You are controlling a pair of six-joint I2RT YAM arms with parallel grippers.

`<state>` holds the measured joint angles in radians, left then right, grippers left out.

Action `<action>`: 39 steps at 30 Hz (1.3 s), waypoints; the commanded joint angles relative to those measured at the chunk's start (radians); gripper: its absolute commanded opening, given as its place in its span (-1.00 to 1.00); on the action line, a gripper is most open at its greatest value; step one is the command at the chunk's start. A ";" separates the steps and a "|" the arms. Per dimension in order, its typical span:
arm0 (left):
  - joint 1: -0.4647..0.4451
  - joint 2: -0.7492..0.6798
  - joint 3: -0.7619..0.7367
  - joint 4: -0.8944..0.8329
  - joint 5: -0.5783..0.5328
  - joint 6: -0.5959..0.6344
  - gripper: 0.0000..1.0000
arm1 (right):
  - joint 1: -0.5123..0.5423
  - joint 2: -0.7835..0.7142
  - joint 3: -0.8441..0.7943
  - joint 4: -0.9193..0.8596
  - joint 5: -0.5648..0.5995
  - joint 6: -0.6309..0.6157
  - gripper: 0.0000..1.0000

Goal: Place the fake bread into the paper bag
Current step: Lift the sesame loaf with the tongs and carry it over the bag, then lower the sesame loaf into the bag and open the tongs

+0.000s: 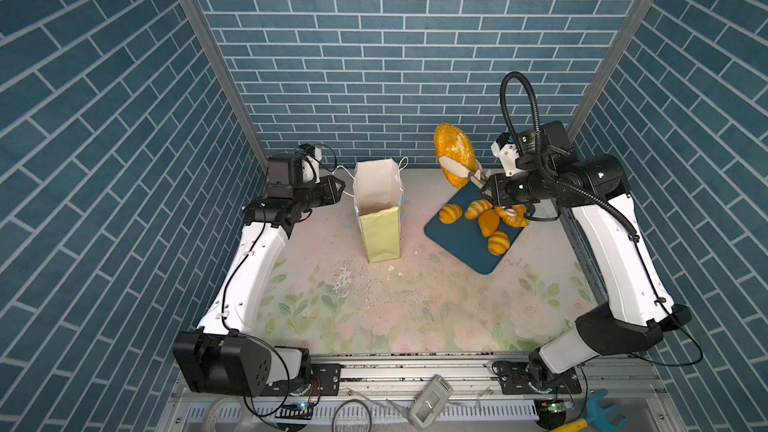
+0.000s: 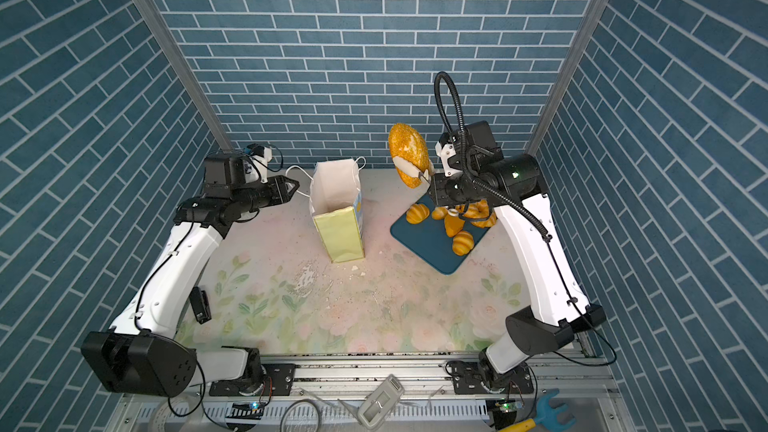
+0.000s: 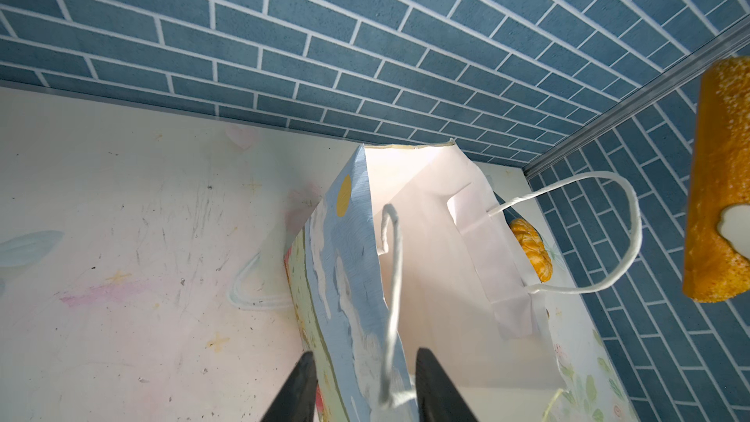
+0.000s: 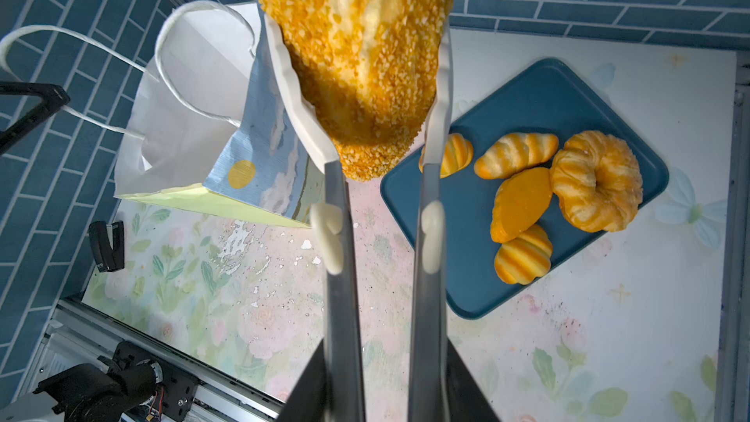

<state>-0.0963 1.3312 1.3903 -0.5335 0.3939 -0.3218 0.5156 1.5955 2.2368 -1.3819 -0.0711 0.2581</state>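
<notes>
The paper bag (image 1: 380,234) (image 2: 338,234) stands upright and open at mid-table, white inside. My left gripper (image 1: 340,189) (image 3: 365,351) is open at the bag's left; a white cord handle (image 3: 391,278) runs between its jaws. My right gripper (image 1: 488,187) (image 4: 385,345) is shut on metal tongs (image 4: 341,278). The tongs' white tips clamp the large speckled loaf (image 1: 453,151) (image 4: 357,54), held in the air right of the bag's mouth. Several smaller fake breads (image 1: 488,222) (image 4: 521,205), among them a ring (image 4: 596,180), lie on the dark blue tray (image 1: 461,238) (image 4: 527,87).
Blue brick walls close in the back and both sides. Crumbs and a flaked patch (image 1: 345,280) mark the floral mat in front of the bag. A black clip (image 2: 200,305) sits on the mat beside the left arm. A grey handset (image 1: 430,403) and a blue toy tool (image 1: 598,413) lie beyond the front rail.
</notes>
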 commanded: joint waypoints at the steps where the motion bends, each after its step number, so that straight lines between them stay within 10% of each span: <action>1: -0.003 -0.024 -0.013 -0.001 -0.007 0.009 -0.06 | 0.028 0.044 0.122 -0.001 0.002 -0.063 -0.40; 12: -0.003 -0.050 -0.030 0.017 -0.030 0.002 0.12 | 0.107 0.195 0.380 -0.020 -0.037 -0.138 -0.40; 39: -0.012 -0.012 -0.038 0.050 -0.035 -0.016 0.06 | 0.282 0.253 0.256 0.153 -0.108 -0.344 -0.38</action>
<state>-0.1047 1.3094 1.3460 -0.4957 0.3618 -0.3439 0.7952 1.8416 2.4798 -1.3247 -0.1585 -0.0525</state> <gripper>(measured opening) 0.537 0.373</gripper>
